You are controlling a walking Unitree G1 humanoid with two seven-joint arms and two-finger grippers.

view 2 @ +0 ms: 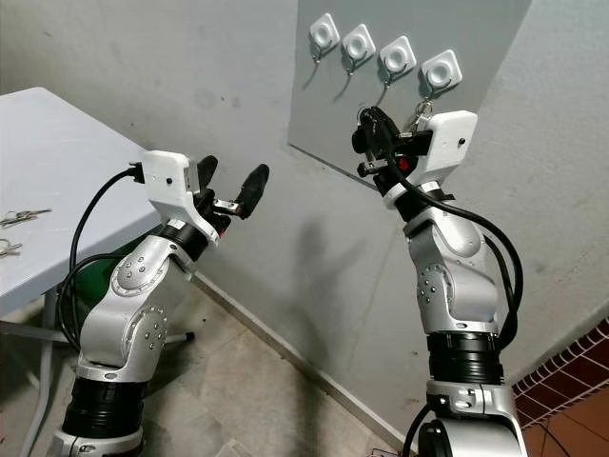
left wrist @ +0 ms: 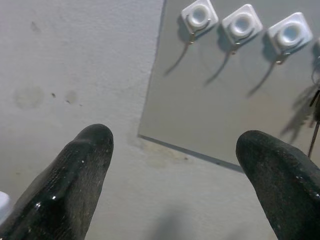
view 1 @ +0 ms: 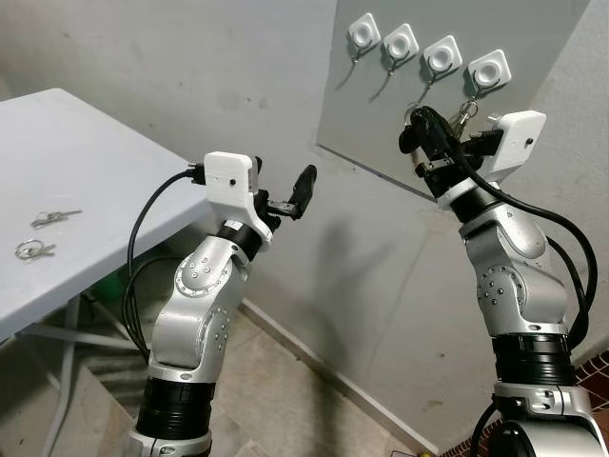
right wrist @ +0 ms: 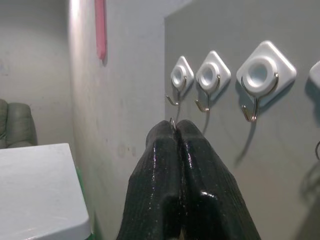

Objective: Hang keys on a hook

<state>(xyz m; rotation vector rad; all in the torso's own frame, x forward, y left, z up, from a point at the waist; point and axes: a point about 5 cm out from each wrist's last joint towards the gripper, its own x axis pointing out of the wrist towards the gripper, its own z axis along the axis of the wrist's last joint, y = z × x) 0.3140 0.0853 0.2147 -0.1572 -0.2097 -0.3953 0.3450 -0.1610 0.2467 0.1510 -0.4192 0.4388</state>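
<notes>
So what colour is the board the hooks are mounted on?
Plain grey; the board shows best in the right wrist view, with white hooks.

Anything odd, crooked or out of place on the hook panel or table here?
Nothing stands out. Four white square hooks sit in an even row on the grey wall panel. Two loose key sets lie on the white table. The right gripper is shut on something small and metallic.
</notes>
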